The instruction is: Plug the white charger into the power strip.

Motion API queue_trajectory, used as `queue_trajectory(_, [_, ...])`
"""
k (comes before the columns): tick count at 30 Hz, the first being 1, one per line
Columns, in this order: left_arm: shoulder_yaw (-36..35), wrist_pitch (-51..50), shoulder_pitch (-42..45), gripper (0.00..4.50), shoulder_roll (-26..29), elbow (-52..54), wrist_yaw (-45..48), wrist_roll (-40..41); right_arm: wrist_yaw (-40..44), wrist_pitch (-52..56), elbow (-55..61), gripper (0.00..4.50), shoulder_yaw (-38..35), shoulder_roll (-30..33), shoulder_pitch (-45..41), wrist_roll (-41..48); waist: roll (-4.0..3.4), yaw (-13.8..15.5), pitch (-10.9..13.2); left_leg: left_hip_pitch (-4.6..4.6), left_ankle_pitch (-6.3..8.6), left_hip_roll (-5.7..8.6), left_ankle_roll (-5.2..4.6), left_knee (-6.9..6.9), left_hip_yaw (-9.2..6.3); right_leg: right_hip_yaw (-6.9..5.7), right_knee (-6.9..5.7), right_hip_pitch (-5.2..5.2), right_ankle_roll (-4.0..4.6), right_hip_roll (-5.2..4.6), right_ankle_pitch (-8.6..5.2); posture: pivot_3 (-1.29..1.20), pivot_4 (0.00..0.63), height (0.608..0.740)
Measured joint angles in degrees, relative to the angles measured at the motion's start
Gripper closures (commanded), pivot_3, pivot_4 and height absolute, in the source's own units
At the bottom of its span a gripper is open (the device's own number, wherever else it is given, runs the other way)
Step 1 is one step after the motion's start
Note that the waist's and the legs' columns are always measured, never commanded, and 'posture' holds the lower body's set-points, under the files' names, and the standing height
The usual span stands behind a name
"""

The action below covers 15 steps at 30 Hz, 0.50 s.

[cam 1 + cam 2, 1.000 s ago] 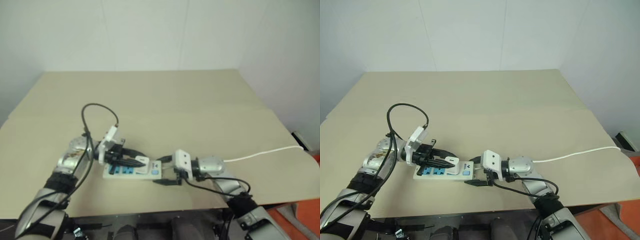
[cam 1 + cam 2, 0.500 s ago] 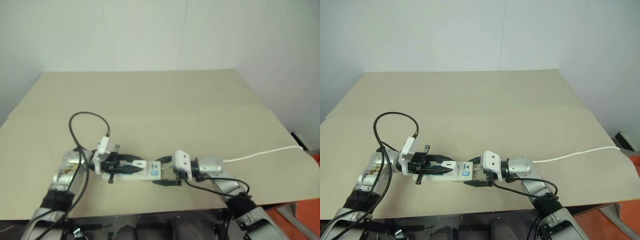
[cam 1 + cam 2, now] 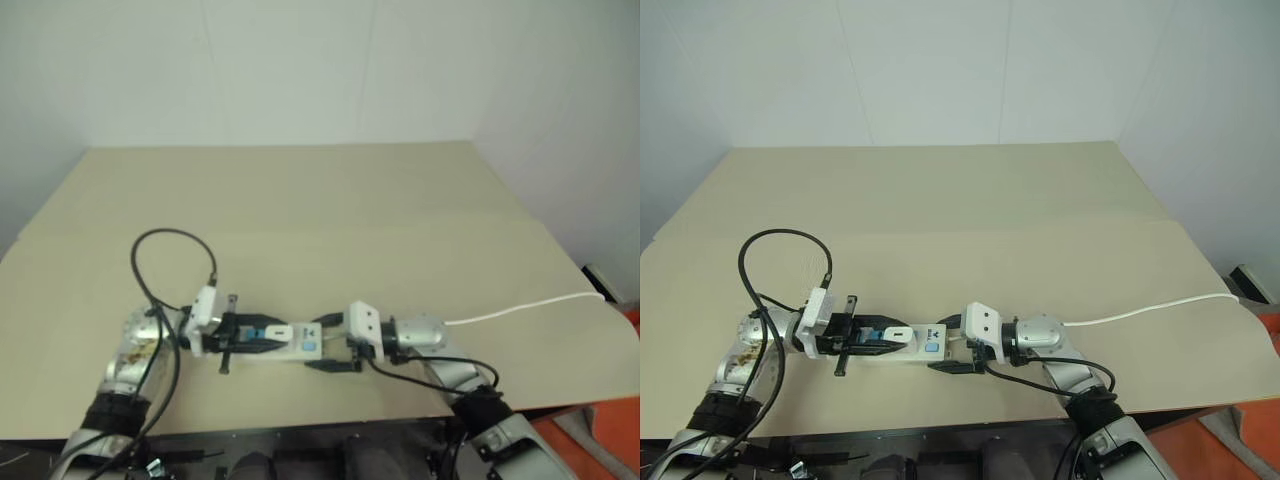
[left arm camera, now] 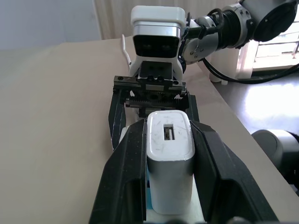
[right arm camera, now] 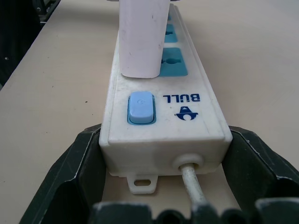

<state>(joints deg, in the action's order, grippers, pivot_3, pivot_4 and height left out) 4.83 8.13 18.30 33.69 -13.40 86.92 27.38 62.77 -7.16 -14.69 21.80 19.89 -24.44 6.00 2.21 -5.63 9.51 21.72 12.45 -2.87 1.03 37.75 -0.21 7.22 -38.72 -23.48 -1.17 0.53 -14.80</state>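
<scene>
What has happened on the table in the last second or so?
The left gripper, shut on the white charger, came down from a raised, tilted pose to lie level along the power strip, lowering the charger onto the socket next to the switch. The right gripper stayed put, its fingers on either side of the strip's cable end. The strip has not moved.

White charger (image 4: pixel 170 164): smooth, faintly scuffed plastic. Power strip (image 5: pixel 163 112): glossy white plastic with blue plastic switch (image 5: pixel 140 107). Tabletop (image 3: pixel 970 200): matt beige surface. Fingers (image 4: pixel 124 177): matt black plastic.
</scene>
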Motion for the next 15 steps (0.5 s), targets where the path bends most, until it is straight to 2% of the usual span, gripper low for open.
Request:
queue_trajectory(3, [0.1, -0.5, 0.0, 3.48, 0.0, -0.1, -0.1, -0.2, -0.3, 0.0, -0.1, 1.10, 0.1, 0.0, 0.0, -0.3, 0.00, 0.0, 0.0, -0.40, 0.01, -0.02, 0.01, -0.12, 0.00, 0.01, 0.18, 0.37, 0.08, -0.01, -0.05, 0.00, 0.150, 0.740])
queue_trajectory(11, [0.0, 0.0, 0.0, 3.48, 0.0, -0.4, -0.2, -0.2, -0.4, 0.0, -0.2, 1.10, 0.2, -0.1, 0.1, -0.3, 0.00, 0.0, 0.0, -0.54, 0.00, 0.00, 0.01, -0.41, 0.01, 0.06, 0.23, 0.37, 0.07, -0.01, -0.05, 0.00, 0.150, 0.740])
queue_trajectory(15, [0.8, -0.6, -0.7, 2.20, 1.1, -2.5, 0.5, -2.0, -0.3, 0.0, 0.1, 1.10, 0.4, -0.1, 0.4, -0.3, -0.10, -0.1, -0.1, -0.55, 0.00, 0.04, 0.01, -0.51, 0.02, 0.15, 0.28, 0.30, 0.08, 0.01, -0.06, 0.00, 0.150, 0.740])
